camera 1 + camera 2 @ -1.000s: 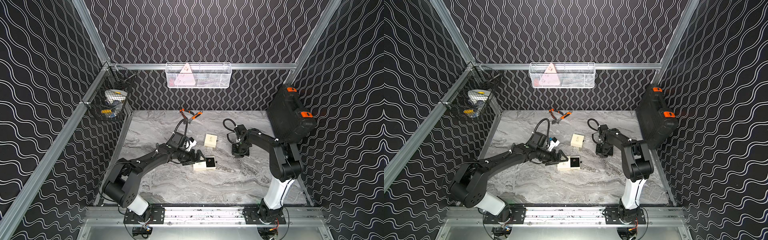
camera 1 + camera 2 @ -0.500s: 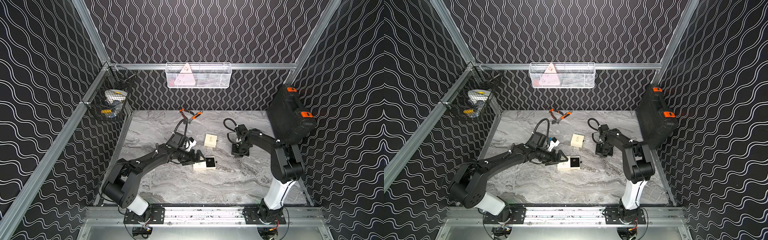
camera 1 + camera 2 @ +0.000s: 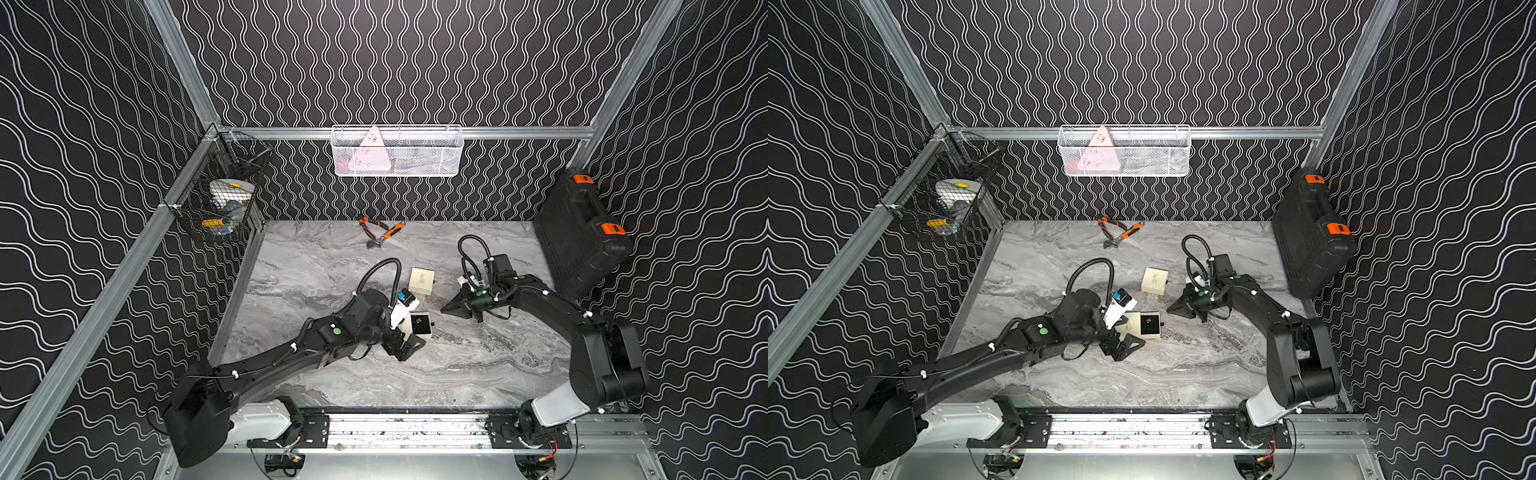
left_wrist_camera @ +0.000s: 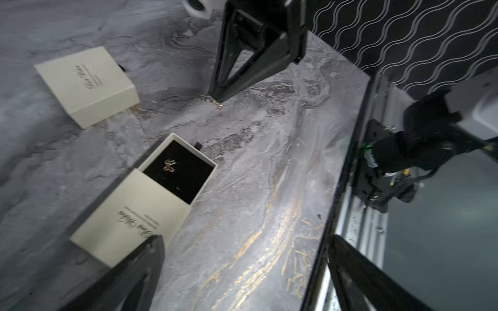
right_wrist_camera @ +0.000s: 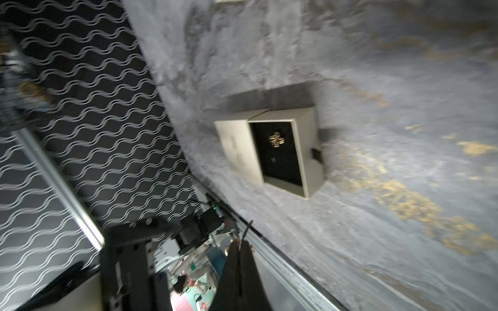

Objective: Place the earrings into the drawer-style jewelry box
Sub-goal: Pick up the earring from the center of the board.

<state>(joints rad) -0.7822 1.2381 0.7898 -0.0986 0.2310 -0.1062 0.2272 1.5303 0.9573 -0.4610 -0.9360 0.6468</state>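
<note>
We are clenching our right gripper (image 3: 443, 310) on one earring (image 4: 218, 104), a gold speck at its tip, just right of centre in both top views, near the jewelry box (image 4: 126, 212) but apart from it. The drawer (image 4: 188, 184) is sitting pulled out of the sleeve, and other earrings (image 4: 169, 164) are lying on its black lining. Our left gripper (image 4: 245, 238) is standing released, one finger overlapping the sleeve's corner at the lower left of the left wrist view.

Grey marbled desk (image 3: 374, 374). Lying directly on it:
- a cream jewelry box (image 4: 129, 215) mid-desk, drawer pulled out
- a closed cream box (image 3: 422, 281) near it, towards the rear
- orange-handled tools (image 3: 390, 232) by the rear wall
- a black case (image 3: 577, 237) on edge at the right side
</note>
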